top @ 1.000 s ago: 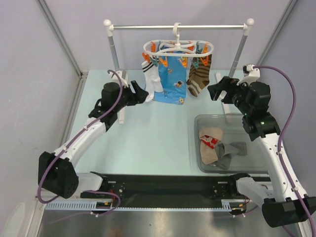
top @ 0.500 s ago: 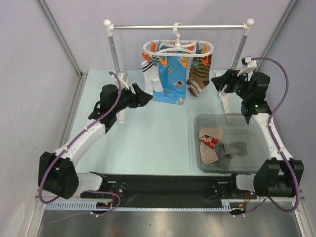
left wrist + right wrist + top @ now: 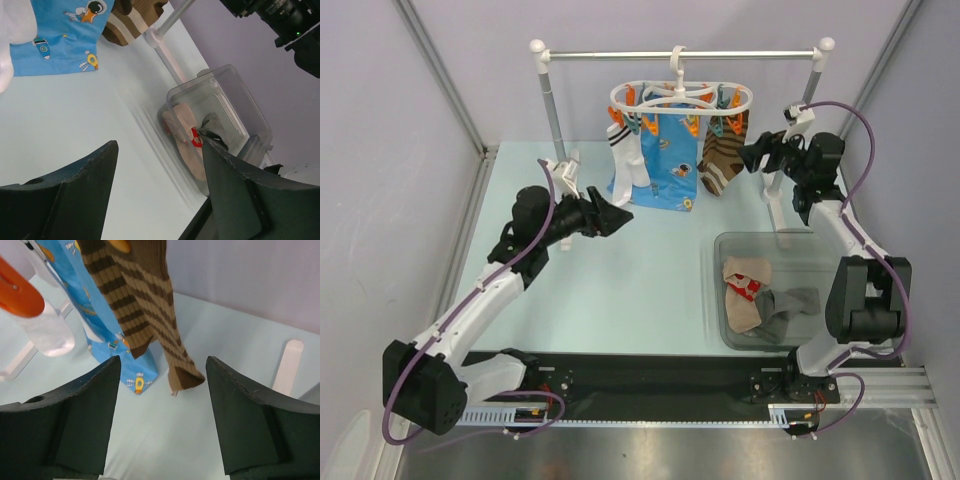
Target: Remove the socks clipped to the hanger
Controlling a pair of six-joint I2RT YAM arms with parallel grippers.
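The white oval hanger (image 3: 680,97) with orange clips hangs by its hook from the rail. A white sock with black stripes (image 3: 625,158) and a brown-and-cream striped sock (image 3: 722,160) are clipped to it, either side of a blue cartoon cloth (image 3: 665,172). My right gripper (image 3: 752,155) is open and empty just right of the brown sock (image 3: 145,305), whose toe hangs between and beyond its tips (image 3: 162,360). My left gripper (image 3: 615,215) is open and empty, below the white sock, over the table (image 3: 159,142). A beige sock with red marks (image 3: 745,283) and a grey sock (image 3: 792,303) lie in the bin.
The silver rail (image 3: 680,55) stands on two white-capped posts at the back. A clear plastic bin (image 3: 722,300) sits at the right front; it also shows in the left wrist view (image 3: 235,90). An orange clip (image 3: 17,292) hangs at the right wrist view's left.
My right gripper has moved down and back, close to the brown striped sock. My left gripper has drawn back from the white sock, turning toward the right.
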